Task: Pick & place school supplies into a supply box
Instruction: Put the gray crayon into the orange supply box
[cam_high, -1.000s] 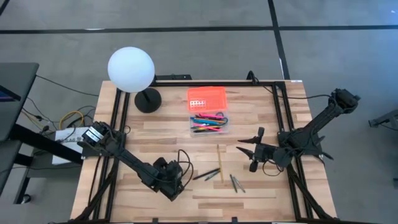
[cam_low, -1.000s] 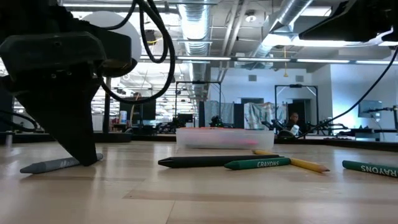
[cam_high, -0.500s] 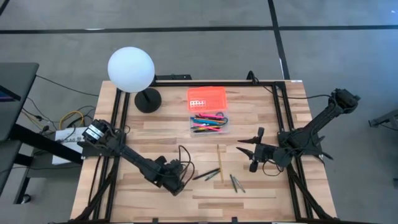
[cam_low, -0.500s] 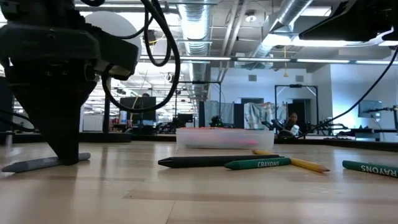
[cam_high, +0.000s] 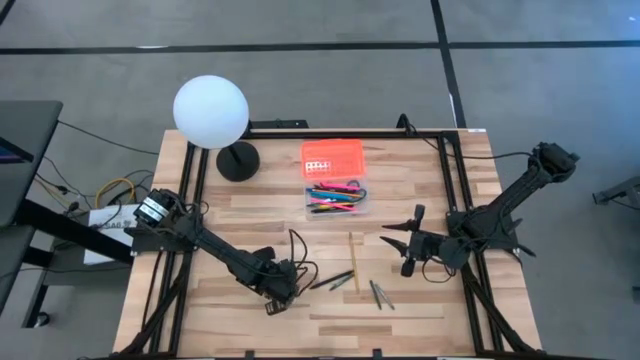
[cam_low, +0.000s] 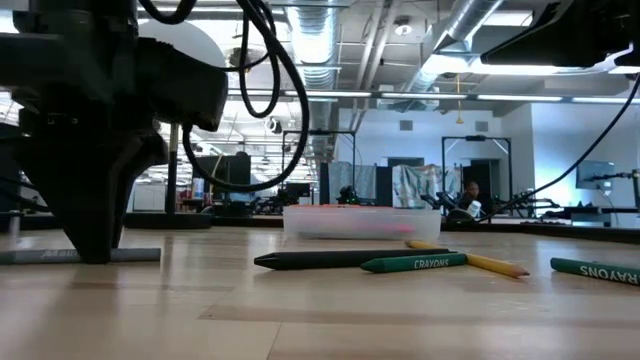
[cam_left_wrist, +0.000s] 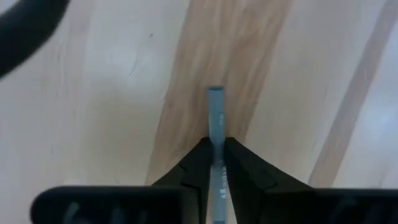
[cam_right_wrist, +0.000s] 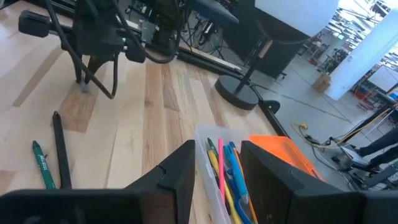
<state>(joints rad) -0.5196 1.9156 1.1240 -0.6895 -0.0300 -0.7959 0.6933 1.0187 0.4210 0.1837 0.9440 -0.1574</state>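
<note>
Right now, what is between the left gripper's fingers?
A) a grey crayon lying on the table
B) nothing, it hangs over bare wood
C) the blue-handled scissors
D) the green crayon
A: the left wrist view shows the left gripper with its fingers pressed against both sides of a thin grey crayon that lies flat on the wooden table; the green crayon lies apart, by the black one.

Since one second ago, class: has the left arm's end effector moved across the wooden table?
Yes. The left end effector has shifted away from the white globe lamp, toward the dark pencils, closing on a grey crayon.
</note>
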